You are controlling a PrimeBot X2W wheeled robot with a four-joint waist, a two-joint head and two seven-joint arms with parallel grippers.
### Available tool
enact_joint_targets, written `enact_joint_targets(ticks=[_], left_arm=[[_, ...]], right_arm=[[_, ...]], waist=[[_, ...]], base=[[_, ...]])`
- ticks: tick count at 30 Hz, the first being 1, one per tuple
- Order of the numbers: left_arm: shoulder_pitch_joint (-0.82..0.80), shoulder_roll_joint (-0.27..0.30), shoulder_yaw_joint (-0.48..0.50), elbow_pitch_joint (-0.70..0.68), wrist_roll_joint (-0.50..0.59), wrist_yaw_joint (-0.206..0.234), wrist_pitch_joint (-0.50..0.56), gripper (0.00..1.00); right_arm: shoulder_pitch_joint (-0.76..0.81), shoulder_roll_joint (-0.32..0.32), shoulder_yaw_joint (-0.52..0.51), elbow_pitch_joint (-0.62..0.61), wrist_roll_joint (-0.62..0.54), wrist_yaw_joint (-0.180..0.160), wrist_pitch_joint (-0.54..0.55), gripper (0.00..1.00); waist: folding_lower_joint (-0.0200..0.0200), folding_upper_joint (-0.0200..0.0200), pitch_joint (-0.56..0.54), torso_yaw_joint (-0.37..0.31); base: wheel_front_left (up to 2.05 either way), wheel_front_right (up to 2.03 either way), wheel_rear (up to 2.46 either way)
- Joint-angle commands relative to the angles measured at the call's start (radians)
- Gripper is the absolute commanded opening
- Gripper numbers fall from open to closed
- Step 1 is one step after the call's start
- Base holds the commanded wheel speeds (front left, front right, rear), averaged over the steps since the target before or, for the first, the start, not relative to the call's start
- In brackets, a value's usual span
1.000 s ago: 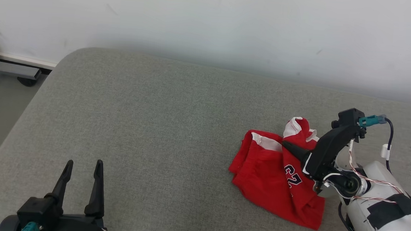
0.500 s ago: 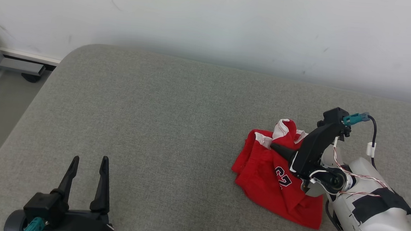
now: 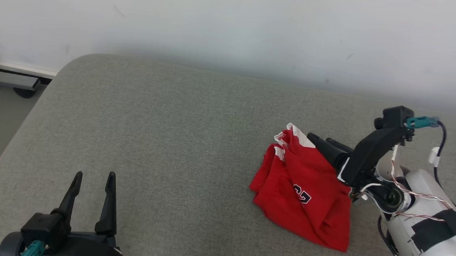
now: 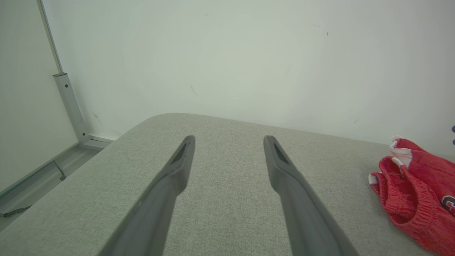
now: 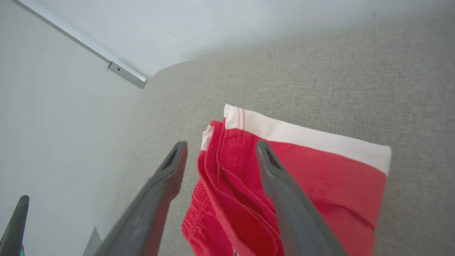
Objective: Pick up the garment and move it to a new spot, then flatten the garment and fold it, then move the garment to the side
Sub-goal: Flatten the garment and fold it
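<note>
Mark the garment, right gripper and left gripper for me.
garment (image 3: pixel 287 187), head view, red fabric mid-panel.
right gripper (image 5: pixel 221 145), right wrist view, midway between open fingertips.
left gripper (image 3: pixel 94 173), head view, midway between open fingertips.

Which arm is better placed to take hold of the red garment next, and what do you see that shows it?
Right. The right claw hangs open over the red garment, at its white-trimmed edge. The left claw sits open far across the grey cushion, away from the cloth.
</note>
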Motion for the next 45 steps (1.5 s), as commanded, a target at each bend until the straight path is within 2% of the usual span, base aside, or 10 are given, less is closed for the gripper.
enact_joint_targets(ticks=[1,3,14,22,26,32,33,34,35,45], left_arm=[[0.003,0.010,0.001,-0.006,-0.008,0.001,-0.004,1.00],[0.004,0.012,0.002,-0.008,-0.007,0.003,-0.003,1.00],[0.006,0.027,-0.004,-0.031,-0.003,0.014,0.004,1.00],[0.007,0.034,-0.010,-0.042,-0.001,0.017,0.003,1.00],[0.008,0.037,-0.014,-0.047,0.000,0.021,0.007,1.00],[0.011,0.042,-0.019,-0.049,-0.003,0.025,0.009,1.00],[0.012,0.043,-0.020,-0.049,-0.003,0.025,0.009,1.00],[0.013,0.044,-0.021,-0.050,-0.003,0.025,0.010,1.00],[0.010,0.044,-0.024,-0.051,-0.004,0.026,0.009,1.00],[-0.002,0.044,-0.036,-0.057,-0.009,0.026,0.011,1.00]], right_arm=[[0.029,-0.030,-0.003,-0.039,0.009,-0.001,-0.025,1.00],[0.038,-0.041,-0.003,-0.057,0.008,-0.001,-0.036,1.00],[0.155,-0.197,0.056,-0.212,-0.104,-0.001,-0.212,1.00],[0.219,-0.238,0.066,-0.221,-0.132,-0.001,-0.312,1.00],[0.235,-0.256,0.065,-0.192,-0.185,-0.001,-0.373,1.00],[0.242,-0.244,0.088,-0.147,-0.245,-0.001,-0.418,1.00],[0.239,-0.244,0.094,-0.140,-0.253,-0.001,-0.421,0.80],[0.233,-0.244,0.100,-0.133,-0.264,-0.001,-0.425,0.49],[0.225,-0.240,0.113,-0.120,-0.277,-0.001,-0.429,0.00],[0.175,-0.211,0.181,-0.027,-0.314,-0.001,-0.455,0.00]], waist=[[0.0002,0.0000,0.001,-0.012],[0.0002,0.0000,0.001,-0.017],[0.0002,0.0000,0.002,-0.048],[0.0002,0.0000,0.008,-0.056],[0.0002,0.0000,0.008,-0.056],[0.0002,0.0000,0.006,-0.056],[0.0002,0.0000,0.005,-0.056],[0.0002,0.0000,0.006,-0.056],[0.0002,0.0000,0.007,-0.053],[0.0002,0.0000,0.019,-0.033]], base=[[0.00,0.00,0.00],[0.00,0.00,0.00],[0.00,0.00,0.00],[0.00,0.00,0.00],[0.00,0.00,0.00],[0.00,0.00,0.00],[0.00,0.00,0.00],[0.00,0.00,0.00],[0.00,0.00,0.00],[0.00,0.00,0.00]])
